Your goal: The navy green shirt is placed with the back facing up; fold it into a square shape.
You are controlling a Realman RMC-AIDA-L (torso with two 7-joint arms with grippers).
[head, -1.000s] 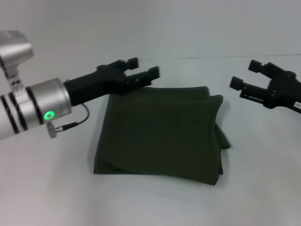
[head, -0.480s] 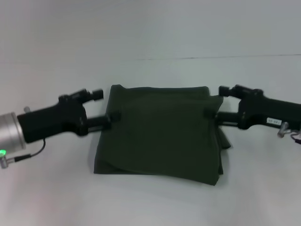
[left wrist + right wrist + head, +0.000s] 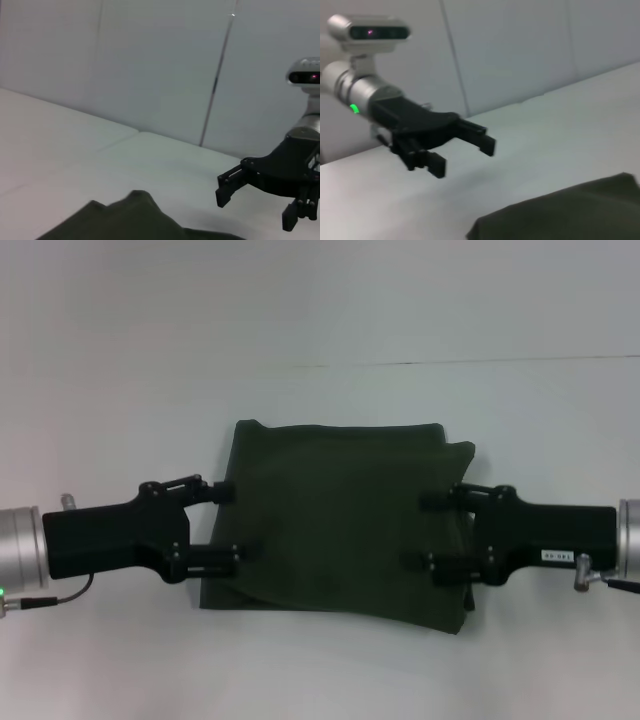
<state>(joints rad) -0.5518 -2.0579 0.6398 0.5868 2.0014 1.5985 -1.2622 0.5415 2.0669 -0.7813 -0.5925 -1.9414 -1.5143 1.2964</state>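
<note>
The navy green shirt lies on the white table as a rough square of several layers, plain side up, with loose edges at its right side. My left gripper is at the shirt's left edge, open, its fingers spread along that edge. My right gripper is over the shirt's right edge, also open, facing the left one. Neither holds cloth. The left wrist view shows the shirt and the right gripper farther off. The right wrist view shows the shirt and the left gripper.
The white table runs all around the shirt, and its far edge meets a pale wall behind. Nothing else lies on it.
Both arms dropped from above the shirt's far corners to its side edges, then slid toward the near half. Both grippers stayed open. The shirt has not moved.
</note>
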